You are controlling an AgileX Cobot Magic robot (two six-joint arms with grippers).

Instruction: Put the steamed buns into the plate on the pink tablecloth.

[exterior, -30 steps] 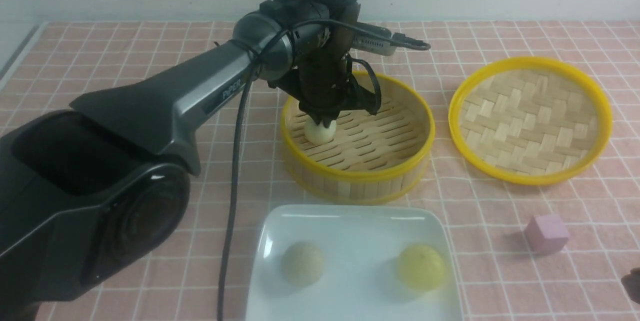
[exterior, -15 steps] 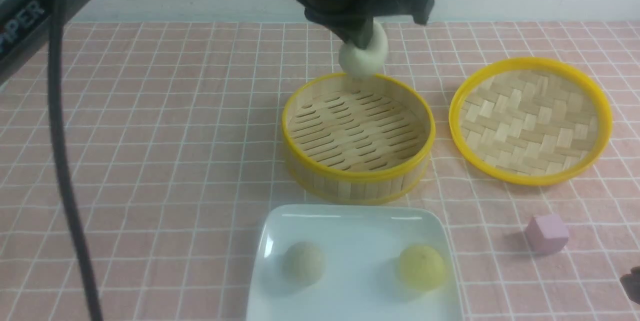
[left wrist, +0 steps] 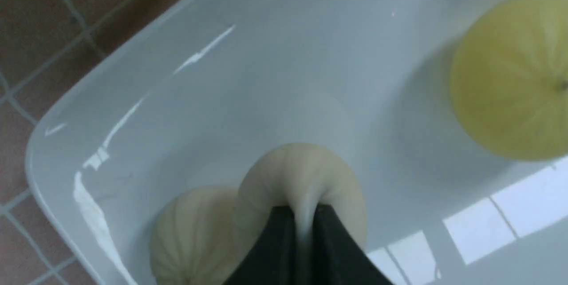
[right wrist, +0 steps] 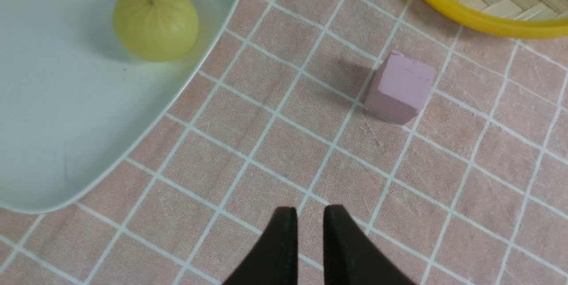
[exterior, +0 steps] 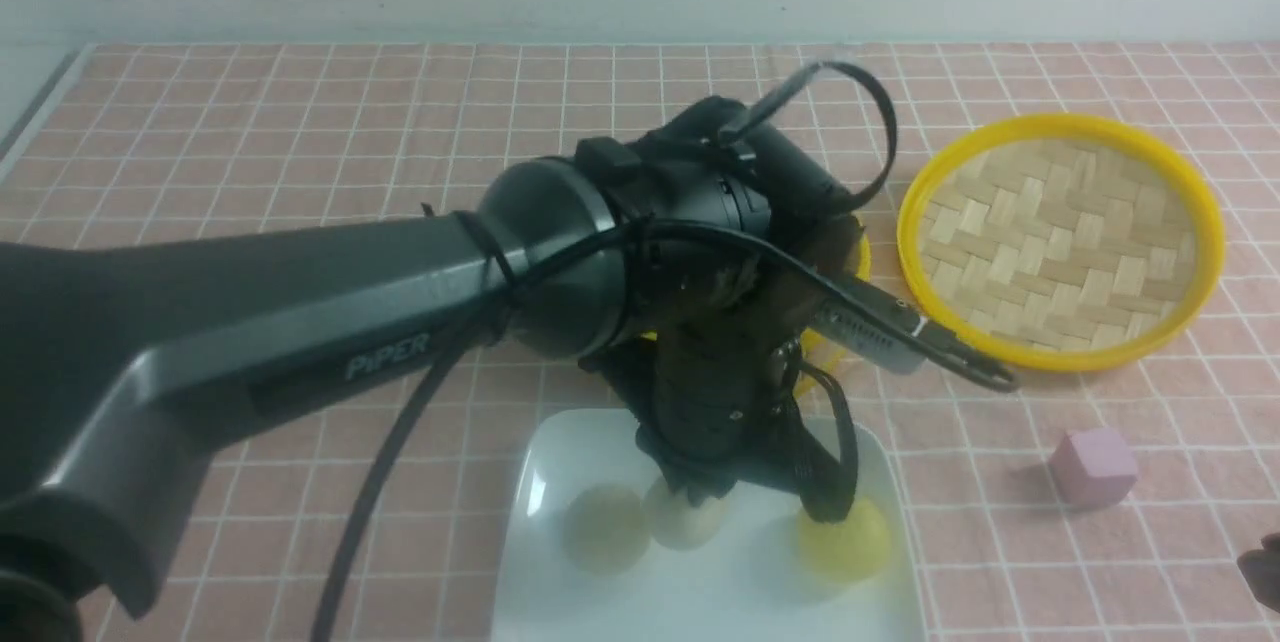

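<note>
My left gripper (exterior: 690, 502) is shut on a pale steamed bun (exterior: 685, 524) and holds it low over the white plate (exterior: 540, 462), right beside another pale bun (exterior: 603, 528). In the left wrist view the pinched bun (left wrist: 301, 178) bulges around the black fingertips (left wrist: 277, 227), with the second pale bun (left wrist: 191, 231) next to it and the yellow bun (left wrist: 510, 76) farther off in the plate (left wrist: 133, 76). The yellow bun (exterior: 850, 542) lies at the plate's right side. My right gripper (right wrist: 306, 214) is shut and empty above the pink tablecloth (right wrist: 275, 152).
The bamboo steamer basket (exterior: 850, 267) is mostly hidden behind my left arm. Its yellow-rimmed woven lid (exterior: 1060, 237) lies at the right. A small pink cube (exterior: 1092, 467) sits on the cloth right of the plate; it also shows in the right wrist view (right wrist: 401, 87).
My left gripper lifted the pale bun out of the steamer basket, carried it toward me and lowered it over the plate. The right gripper has not moved.
</note>
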